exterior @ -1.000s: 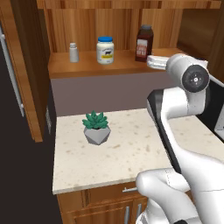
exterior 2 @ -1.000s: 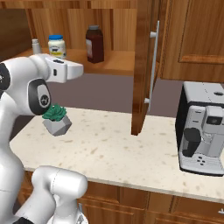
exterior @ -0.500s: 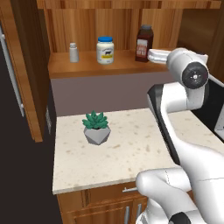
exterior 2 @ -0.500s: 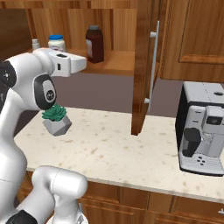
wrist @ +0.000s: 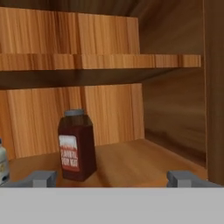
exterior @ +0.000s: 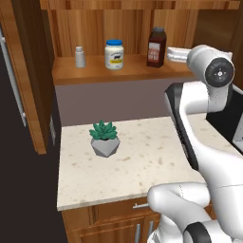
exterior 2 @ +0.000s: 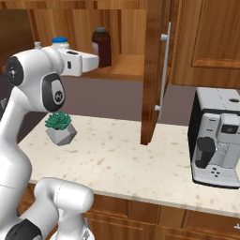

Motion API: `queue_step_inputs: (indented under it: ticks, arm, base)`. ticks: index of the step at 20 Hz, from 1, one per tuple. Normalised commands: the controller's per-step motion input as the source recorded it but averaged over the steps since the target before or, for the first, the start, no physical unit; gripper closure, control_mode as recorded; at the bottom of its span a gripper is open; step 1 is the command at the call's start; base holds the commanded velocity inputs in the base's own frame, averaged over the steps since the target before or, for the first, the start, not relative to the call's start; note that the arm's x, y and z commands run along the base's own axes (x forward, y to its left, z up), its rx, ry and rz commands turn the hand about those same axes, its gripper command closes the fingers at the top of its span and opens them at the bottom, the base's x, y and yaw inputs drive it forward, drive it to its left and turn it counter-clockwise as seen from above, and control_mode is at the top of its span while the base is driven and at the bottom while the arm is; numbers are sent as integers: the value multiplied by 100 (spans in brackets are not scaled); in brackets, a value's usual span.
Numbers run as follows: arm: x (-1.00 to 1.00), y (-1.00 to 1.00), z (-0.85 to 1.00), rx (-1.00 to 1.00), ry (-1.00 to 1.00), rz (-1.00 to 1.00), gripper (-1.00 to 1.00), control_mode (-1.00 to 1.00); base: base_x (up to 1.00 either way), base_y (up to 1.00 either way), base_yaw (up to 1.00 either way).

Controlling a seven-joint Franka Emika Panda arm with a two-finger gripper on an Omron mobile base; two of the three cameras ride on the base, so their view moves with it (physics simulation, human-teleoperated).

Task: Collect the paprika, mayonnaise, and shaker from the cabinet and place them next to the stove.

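On the open cabinet [exterior: 90, 75] shelf, 3 items are arranged in a row. At the left end the shaker [exterior: 80, 57] is seen upright, farthest from the fingers. The mayonnaise [exterior: 114, 54] is placed next, well apart from the shaker and also upright. The paprika [exterior: 156, 47] is set at the right end of the row, nearest the gripper [wrist: 111, 178], whose white hand is seen just beside it at the shelf's edge in the left base view.

In the hand view, the 2 fingertips [wrist: 41, 178] are seen spread wide apart, with nothing held between them. The paprika [wrist: 77, 145] is shown ahead of the fingers, toward the left fingertip and not between the 2; no contact is visible. A sliver of the mayonnaise [wrist: 3, 164] is seen at the left edge, beyond the left fingertip.

Below the shelf, a potted succulent [exterior: 104, 138] is set on the speckled counter [exterior: 142, 166]. In the right base view, the opened cabinet door [exterior 2: 157, 65] with its silver bar handle [exterior 2: 164, 70] is seen to the right of the hand, and a coffee machine [exterior 2: 218, 136] is placed farther right on the counter.
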Motion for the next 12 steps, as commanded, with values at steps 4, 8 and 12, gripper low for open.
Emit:
queue_step_inputs:
  ticks: [4,8,12]
  arm:
    - [0,-18,17,0,0,0,-100,-100]
    - [14,-2,22,0,0,0,-100,-100]
    - [1,-16,15,0,0,0,-100,-100]
  base:
    - [0,0,0]
    - [0,0,0]
    - [0,0,0]
